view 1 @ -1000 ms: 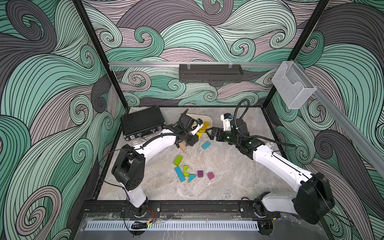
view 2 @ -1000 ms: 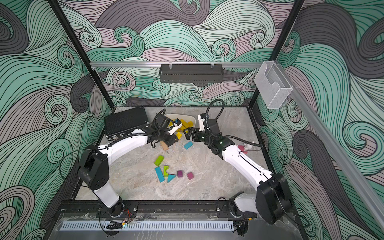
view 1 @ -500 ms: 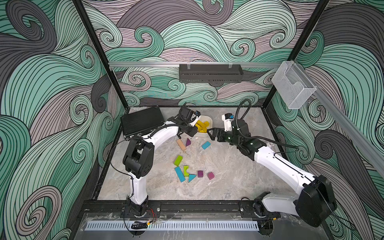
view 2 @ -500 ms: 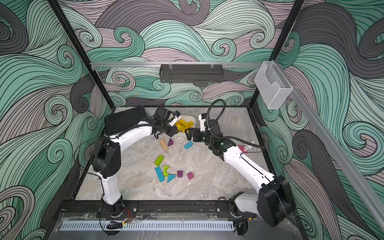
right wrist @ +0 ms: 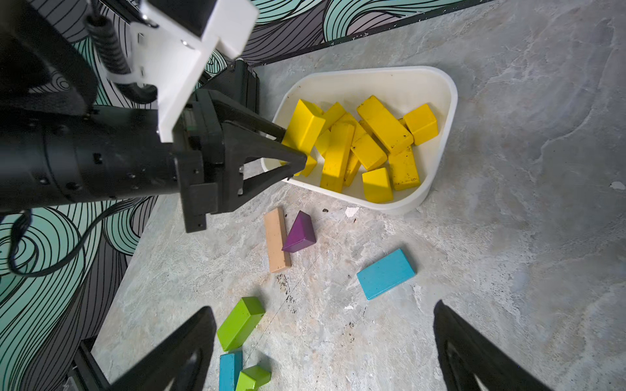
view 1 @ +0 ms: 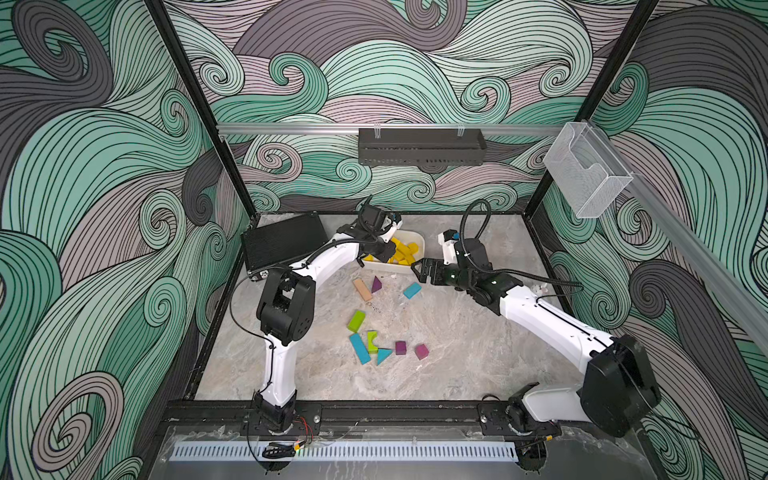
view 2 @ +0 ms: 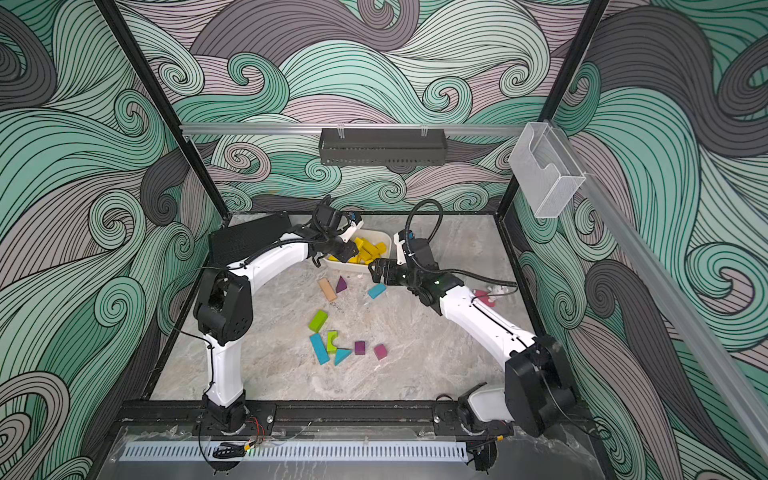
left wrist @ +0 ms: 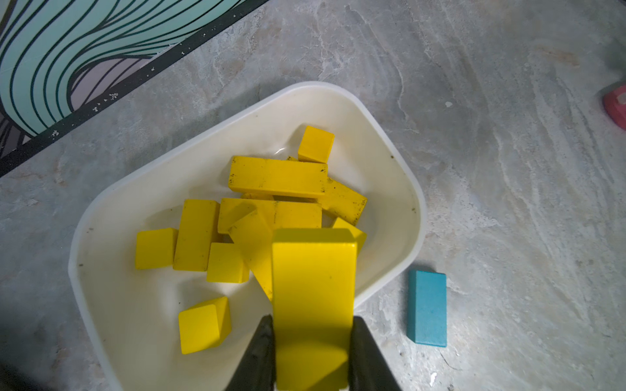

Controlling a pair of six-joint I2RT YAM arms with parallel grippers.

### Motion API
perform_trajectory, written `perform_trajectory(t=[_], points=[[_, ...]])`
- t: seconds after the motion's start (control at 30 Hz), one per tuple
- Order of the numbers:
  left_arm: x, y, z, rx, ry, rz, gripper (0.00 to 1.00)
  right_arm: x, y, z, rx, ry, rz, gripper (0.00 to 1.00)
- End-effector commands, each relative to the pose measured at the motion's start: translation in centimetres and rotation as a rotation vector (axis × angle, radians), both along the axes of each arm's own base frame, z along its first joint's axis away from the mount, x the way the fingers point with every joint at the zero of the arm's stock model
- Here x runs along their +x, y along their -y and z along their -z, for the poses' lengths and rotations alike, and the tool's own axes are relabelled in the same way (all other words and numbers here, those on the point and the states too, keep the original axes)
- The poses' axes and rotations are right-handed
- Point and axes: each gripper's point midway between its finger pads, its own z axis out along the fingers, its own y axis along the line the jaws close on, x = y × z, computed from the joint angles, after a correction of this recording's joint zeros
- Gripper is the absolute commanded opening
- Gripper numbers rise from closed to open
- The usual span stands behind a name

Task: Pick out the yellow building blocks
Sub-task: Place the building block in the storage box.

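Several yellow building blocks (left wrist: 277, 176) lie piled in a white bowl (left wrist: 338, 89) near the back wall, seen in both top views (view 1: 405, 251) (view 2: 370, 249) and the right wrist view (right wrist: 384, 123). My left gripper (left wrist: 313, 320) is shut on a yellow bar (left wrist: 313, 270) and holds it just above the bowl's near-left part (view 1: 384, 249). The held bar (right wrist: 303, 127) tilts over the pile. My right gripper (right wrist: 325, 338) hovers open beside the bowl's right end (view 1: 417, 272), with only bare floor between its fingers.
In front of the bowl a tan bar (view 1: 362, 289), a purple wedge (view 1: 376, 284) and a teal block (view 1: 411, 290) lie on the floor. Nearer the front are a lime-green block (view 1: 356, 321), teal pieces and purple cubes (view 1: 401, 347). A black box (view 1: 282, 243) sits back left.
My left arm has swung from beside the tan bar back over the bowl, carrying the yellow bar. The right arm has hardly moved.
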Motion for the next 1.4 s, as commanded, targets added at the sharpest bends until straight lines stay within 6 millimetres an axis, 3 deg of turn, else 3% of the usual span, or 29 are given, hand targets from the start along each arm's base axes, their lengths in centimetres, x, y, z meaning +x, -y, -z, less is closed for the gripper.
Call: perform_trajectory(t=[0.0,0.13,0.43,0.57,0.8,1.0,1.13,1.3,1.37], points=[[0.8,0.3,0.4,0.002,-0.013,0.007,0.0,0.8,0.0,-1.4,0.005,0.032,0.008,0.99],[1.2,0.5,1.3,0.005,-0.051,-0.01,0.03,0.8,0.1,-1.5,0.004,0.034,0.008,0.99],[1.4,1.0,1.1,-0.023,-0.051,-0.003,0.1,0.8,0.5,-1.5,-0.004,0.041,0.01,0.99],[1.4,2.7,0.3,-0.105,-0.042,0.048,0.18,0.7,0.6,-1.7,-0.002,0.044,0.013,0.99],[2.2,5.1,-0.2,-0.236,-0.078,0.056,0.2,0.3,1.3,-2.5,-0.009,0.07,0.023,0.99],[2.6,6.2,0.0,-0.287,-0.132,0.044,0.35,-0.4,2.3,-2.9,-0.03,0.102,0.034,0.99],[2.6,6.2,-0.5,-0.295,-0.132,0.029,0.47,-0.6,2.7,-3.1,-0.031,0.119,0.046,0.99],[2.1,5.7,-1.7,-0.284,-0.12,0.026,0.49,-0.7,2.6,-3.7,-0.018,0.128,0.04,0.99],[1.8,5.2,-3.1,-0.28,-0.095,0.019,0.49,-0.8,2.5,-4.0,-0.004,0.131,0.037,0.99]])
